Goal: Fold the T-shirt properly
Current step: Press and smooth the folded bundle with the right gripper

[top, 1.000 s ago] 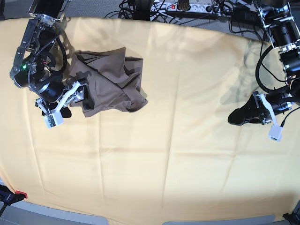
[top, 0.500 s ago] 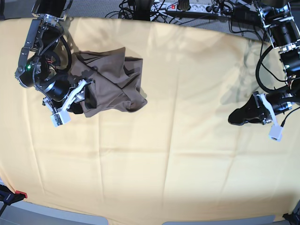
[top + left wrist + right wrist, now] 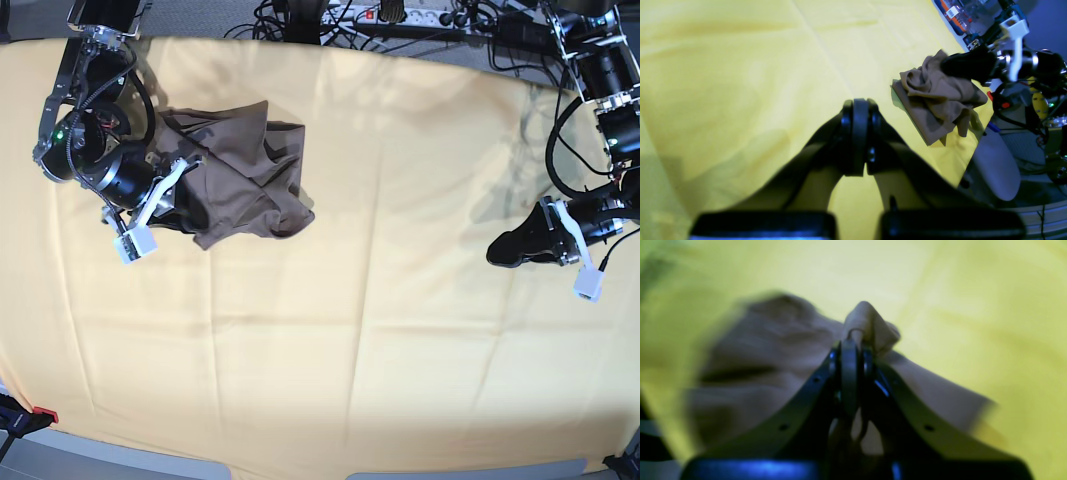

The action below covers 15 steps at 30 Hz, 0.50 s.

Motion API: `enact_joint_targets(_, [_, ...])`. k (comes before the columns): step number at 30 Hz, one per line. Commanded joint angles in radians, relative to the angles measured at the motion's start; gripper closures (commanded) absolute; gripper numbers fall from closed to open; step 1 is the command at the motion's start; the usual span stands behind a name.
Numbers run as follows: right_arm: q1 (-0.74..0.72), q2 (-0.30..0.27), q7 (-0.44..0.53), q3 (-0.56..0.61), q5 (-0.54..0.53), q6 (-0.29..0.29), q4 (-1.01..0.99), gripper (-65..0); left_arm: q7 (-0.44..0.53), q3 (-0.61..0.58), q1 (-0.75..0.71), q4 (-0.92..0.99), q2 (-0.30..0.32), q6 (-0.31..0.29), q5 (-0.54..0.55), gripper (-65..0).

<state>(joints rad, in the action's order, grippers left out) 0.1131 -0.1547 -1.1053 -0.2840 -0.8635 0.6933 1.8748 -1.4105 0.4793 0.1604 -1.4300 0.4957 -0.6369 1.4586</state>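
Two robot arms work over a wide pale yellow cloth [image 3: 330, 300] that covers the table. No brand, label or writing can be read anywhere; the small markings on the equipment at the far edge are too blurred to make out.

Seen from the base view, the T-shirt [image 3: 245, 170] lies crumpled in a loose heap on the yellow cloth toward the far left corner, taupe brown, plain, with folds overlapping one another. The right gripper [image 3: 182, 200] is at the heap's left edge, and its arm [image 3: 85, 140] bends down from the top left corner, with a green light glowing on its housing. In the right wrist view, the right gripper's [image 3: 853, 340] black fingers are pressed together on a small peak of brown fabric that pokes up between and just beyond their tips, so it is pinching the T-shirt [image 3: 773, 350]. That view is blurred.

The left gripper [image 3: 500, 250] sits well apart from the shirt, near the right edge in the base view, high over bare yellow cloth, with its arm [image 3: 610, 110] coming down from the top right corner amid black cables [image 3: 330, 15]. In the left wrist view, the left gripper's [image 3: 858, 103] fingers are pressed together with nothing between them, and the T-shirt [image 3: 937, 100] shows in the distance with the right gripper's dark fingers [image 3: 968, 65] upon it.
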Motion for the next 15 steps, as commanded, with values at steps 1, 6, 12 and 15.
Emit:
enact_joint_targets(1, [-0.016,-0.010,-0.013,-0.004,-0.088,0.005,0.032,0.0,0.014,0.007,0.017,-0.016,0.019,0.000,0.025,0.0])
enact_joint_targets(6, [0.010,-0.009,-0.206,-0.004,-0.424,0.005,0.148,0.0,0.014,0.007,0.017,-0.016,0.020,0.001,0.025,0.0])
enact_joint_targets(12, [0.124,-0.009,-0.254,-0.003,-0.620,0.005,0.258,0.0,0.014,0.007,0.017,-0.016,0.019,0.000,0.025,0.0])
enact_joint_targets(15, [0.145,-0.008,-0.254,-0.003,-0.620,0.005,0.261,0.0,0.014,0.007,0.017,-0.016,0.019,0.001,0.025,0.0])
